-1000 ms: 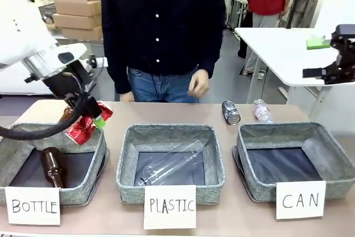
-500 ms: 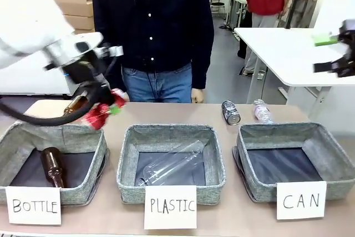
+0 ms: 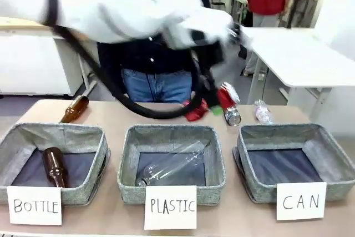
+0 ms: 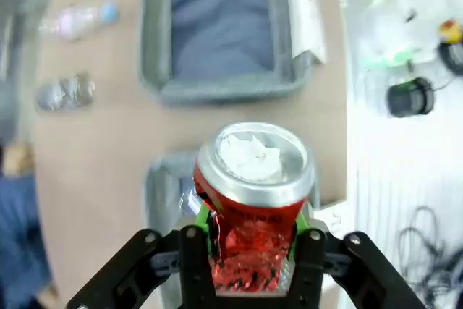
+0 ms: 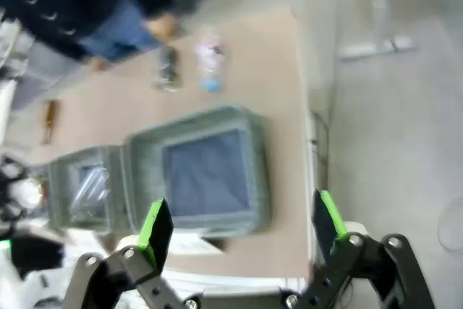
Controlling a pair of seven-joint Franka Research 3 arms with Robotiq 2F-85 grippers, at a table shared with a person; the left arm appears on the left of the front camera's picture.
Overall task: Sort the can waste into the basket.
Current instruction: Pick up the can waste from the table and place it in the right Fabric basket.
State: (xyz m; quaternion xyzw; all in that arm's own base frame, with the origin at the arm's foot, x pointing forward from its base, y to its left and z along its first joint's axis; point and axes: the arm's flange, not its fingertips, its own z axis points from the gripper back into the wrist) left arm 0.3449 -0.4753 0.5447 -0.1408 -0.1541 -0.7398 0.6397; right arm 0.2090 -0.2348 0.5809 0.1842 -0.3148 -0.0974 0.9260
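Behind the middle grey basket carded PLASTIC point(image 3: 166, 131), up in the air: left gripper point(image 3: 209, 102), blurred, clamped on the dented shiny red metal can point(image 3: 226, 95). Just right of it, lying on the tan table point(image 3: 111, 121): black, silver-patterned dented can point(image 3: 231, 116). Further right, square grey fabric basket carded CAN point(image 3: 288, 130). Out of the front view, right gripper, jaws spread wide.

On the table point(image 3: 113, 217), a black can point(image 3: 232, 116) lay just beside the hand point(image 4: 252, 247), a clear bottle point(image 3: 262, 112) to its right, and a brown bottle point(image 3: 75, 109) well off left. The BOTTLE basket point(image 3: 83, 137), PLASTIC basket point(image 3: 169, 131) and CAN basket point(image 3: 277, 130) sat in a row on the hand's near side.
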